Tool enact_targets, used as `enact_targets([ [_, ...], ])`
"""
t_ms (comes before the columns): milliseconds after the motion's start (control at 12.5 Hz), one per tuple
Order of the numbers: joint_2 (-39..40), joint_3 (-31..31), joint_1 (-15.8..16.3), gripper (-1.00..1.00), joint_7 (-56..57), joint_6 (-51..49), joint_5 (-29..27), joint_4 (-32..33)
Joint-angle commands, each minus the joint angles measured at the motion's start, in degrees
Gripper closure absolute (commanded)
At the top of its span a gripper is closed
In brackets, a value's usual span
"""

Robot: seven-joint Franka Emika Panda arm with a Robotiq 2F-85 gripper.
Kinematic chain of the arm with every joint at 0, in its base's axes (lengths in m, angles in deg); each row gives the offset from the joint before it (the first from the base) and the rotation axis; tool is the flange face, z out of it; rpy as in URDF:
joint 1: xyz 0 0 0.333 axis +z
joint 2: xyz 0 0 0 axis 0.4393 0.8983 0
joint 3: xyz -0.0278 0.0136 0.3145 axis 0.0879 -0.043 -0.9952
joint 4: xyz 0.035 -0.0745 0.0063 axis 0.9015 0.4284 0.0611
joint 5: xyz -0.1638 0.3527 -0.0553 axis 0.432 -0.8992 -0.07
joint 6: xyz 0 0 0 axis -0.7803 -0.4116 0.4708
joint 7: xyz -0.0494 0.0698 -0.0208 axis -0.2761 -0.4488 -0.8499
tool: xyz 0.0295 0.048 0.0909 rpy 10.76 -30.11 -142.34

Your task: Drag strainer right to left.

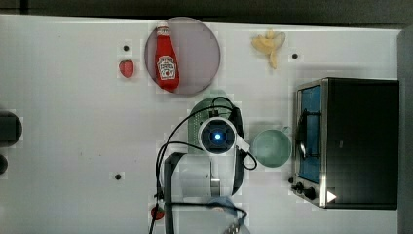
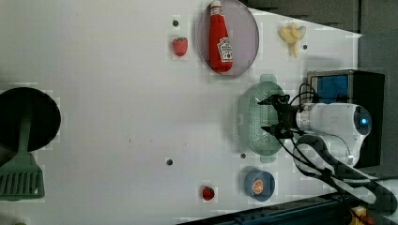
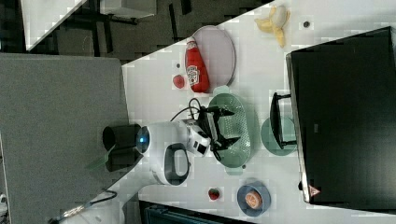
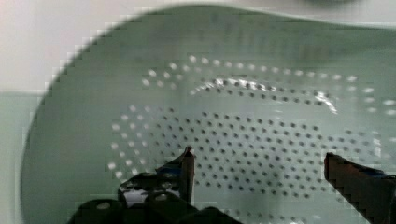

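Observation:
The strainer (image 2: 251, 124) is a large mint-green oval colander with a hole-dotted base, lying on the white table just in front of the toaster oven. In the top view the arm's wrist covers most of the strainer (image 1: 201, 109). My gripper (image 2: 268, 115) hangs over the bowl of the strainer (image 3: 245, 121) with its fingers spread wide. In the wrist view the gripper (image 4: 259, 161) is open just above the perforated floor of the strainer (image 4: 233, 70), with nothing between the two black fingertips.
A ketchup bottle (image 1: 166, 58) lies on a purple plate (image 1: 199, 53) beside a strawberry (image 1: 126, 68). A banana (image 1: 269, 45), a toaster oven (image 1: 350, 141) and a round mint cup (image 1: 271, 147) are near. A blue bowl (image 2: 259, 185) and a small red fruit (image 2: 208, 192) lie near too, and a green spatula (image 2: 21, 176) lies further off.

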Motion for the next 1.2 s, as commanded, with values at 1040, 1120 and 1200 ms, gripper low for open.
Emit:
enact_targets([
  [1040,2.3,-9.9,3.1,-1.00,-17.1,2.0,-2.5,-0.1],
  [1120,2.5,-10.7,3.7,-1.00,-18.0,1.9,-2.8,-0.2],
  [1200,2.7,-11.4,4.4,-1.00,-19.1,1.9,-2.8,-0.5],
])
